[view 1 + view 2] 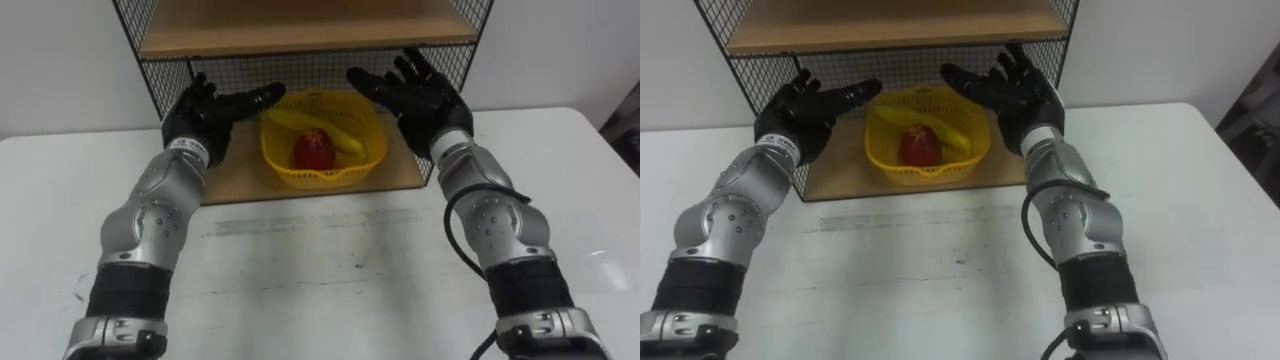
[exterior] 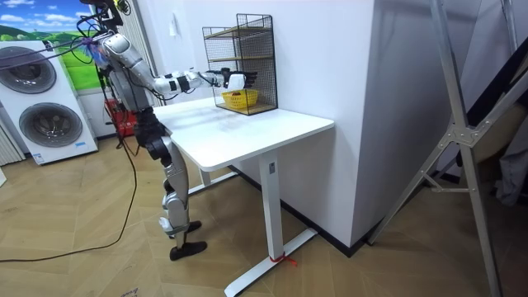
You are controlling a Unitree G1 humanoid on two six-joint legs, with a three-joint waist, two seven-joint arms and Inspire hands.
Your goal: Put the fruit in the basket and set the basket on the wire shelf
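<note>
Left hand [image 1: 205, 115] and right hand [image 1: 420, 95], open, flank the fruit-filled basket [image 1: 322, 176] on the wire shelf [image 1: 240, 176]; a careless pull-back could catch its rim, dragging it off.

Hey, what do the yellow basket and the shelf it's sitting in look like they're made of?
The basket looks like moulded plastic: uniform yellow, open lattice wall. The shelf seems dark metal wire mesh with matte boards of light wood or laminate; I can't tell which.
</note>
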